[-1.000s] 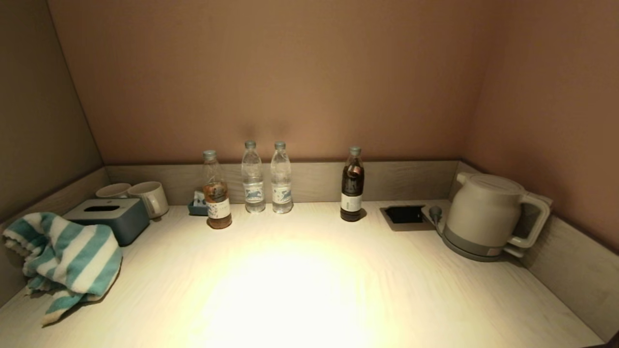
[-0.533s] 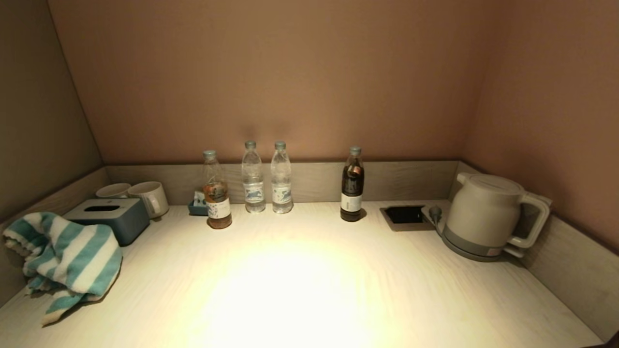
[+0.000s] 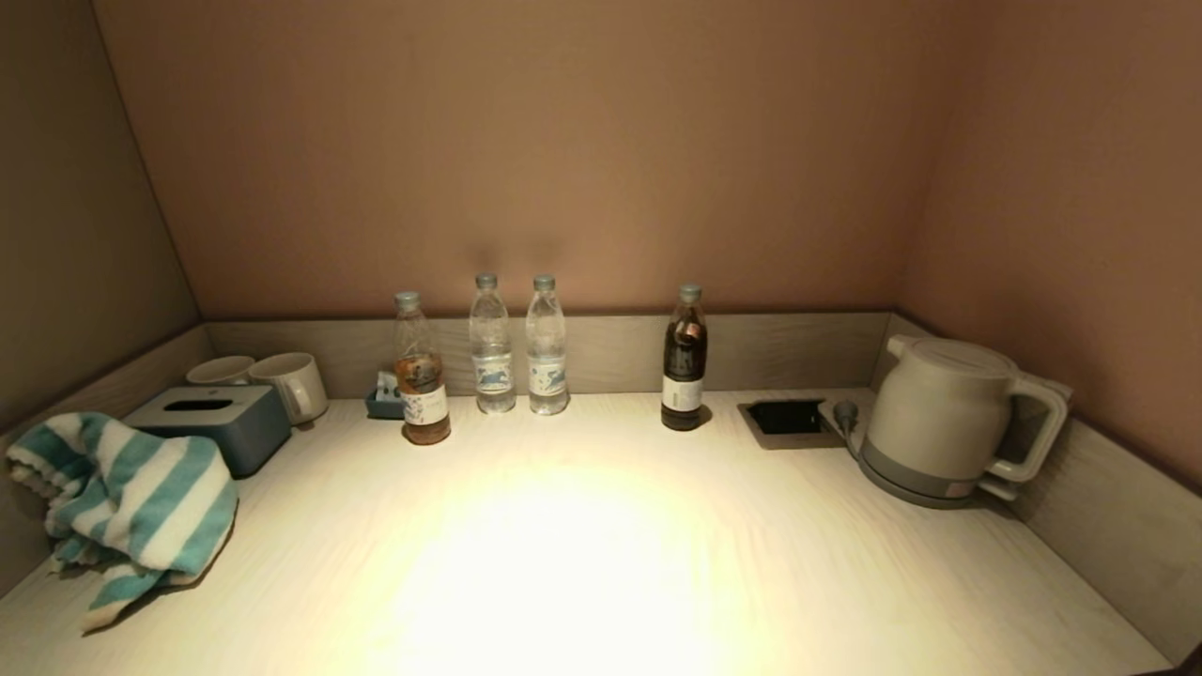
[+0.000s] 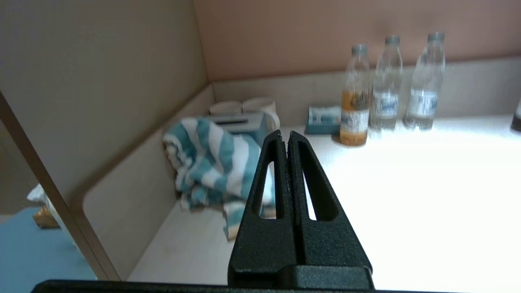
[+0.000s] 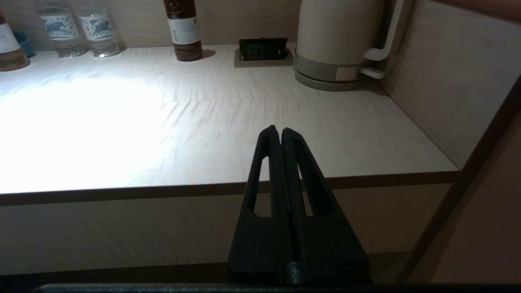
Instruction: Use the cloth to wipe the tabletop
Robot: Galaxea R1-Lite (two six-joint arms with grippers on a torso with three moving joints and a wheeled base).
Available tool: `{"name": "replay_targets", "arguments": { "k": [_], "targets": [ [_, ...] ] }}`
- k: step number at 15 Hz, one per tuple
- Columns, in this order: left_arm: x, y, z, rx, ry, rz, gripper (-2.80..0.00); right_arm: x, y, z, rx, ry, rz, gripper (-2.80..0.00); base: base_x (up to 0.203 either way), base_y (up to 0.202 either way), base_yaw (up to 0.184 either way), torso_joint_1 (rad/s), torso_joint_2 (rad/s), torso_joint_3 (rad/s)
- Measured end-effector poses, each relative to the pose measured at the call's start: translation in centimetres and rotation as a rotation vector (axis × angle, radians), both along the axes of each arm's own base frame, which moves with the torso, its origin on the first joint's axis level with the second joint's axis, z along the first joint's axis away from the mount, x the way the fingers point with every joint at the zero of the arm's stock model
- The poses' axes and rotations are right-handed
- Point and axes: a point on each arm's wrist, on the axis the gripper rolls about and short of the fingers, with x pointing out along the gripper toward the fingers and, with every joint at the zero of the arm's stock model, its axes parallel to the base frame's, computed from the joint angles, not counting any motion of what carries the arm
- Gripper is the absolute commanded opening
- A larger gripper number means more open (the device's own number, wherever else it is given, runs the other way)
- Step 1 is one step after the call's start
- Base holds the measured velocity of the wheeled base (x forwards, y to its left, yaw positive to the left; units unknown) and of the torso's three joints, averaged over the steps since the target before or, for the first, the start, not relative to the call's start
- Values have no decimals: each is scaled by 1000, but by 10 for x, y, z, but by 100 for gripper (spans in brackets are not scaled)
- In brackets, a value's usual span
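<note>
The left tool [image 4: 287, 137], pressed together and empty, points at the teal-and-white striped terry cloth [image 4: 211, 162] lying ahead on the pale wood-grain counter [image 4: 407, 195]; the right tool [image 5: 280, 132] is also pressed together.

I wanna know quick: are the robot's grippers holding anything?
Left gripper: closed, empty, short of the cloth.
Right gripper: closed, empty, before the tabletop.

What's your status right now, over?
Left gripper and right gripper shut, empty, short of tabletop. Cloth heaped far left, untouched. Bottles, kettle along back.

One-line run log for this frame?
cloth: untouched, tabletop left | left claw: shut, empty | right claw: shut, off edge
</note>
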Motion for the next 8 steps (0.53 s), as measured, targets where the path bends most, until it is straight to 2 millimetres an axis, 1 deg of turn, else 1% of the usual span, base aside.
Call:
{"name": "replay_targets", "arguments": {
  "k": [3,6,8],
  "targets": [
    [0,0,-26,0,49,2,-280,0,0,0,1,0,-1,-280,0,0,0,0,0,0],
    [3,0,-59,-8,118,3,-280,0,0,0,1,0,0,-280,0,0,0,0,0,0],
    [2,0,-70,-12,125,-3,-280,0,0,0,1,0,0,-280,0,0,0,0,0,0]
  ]
}}
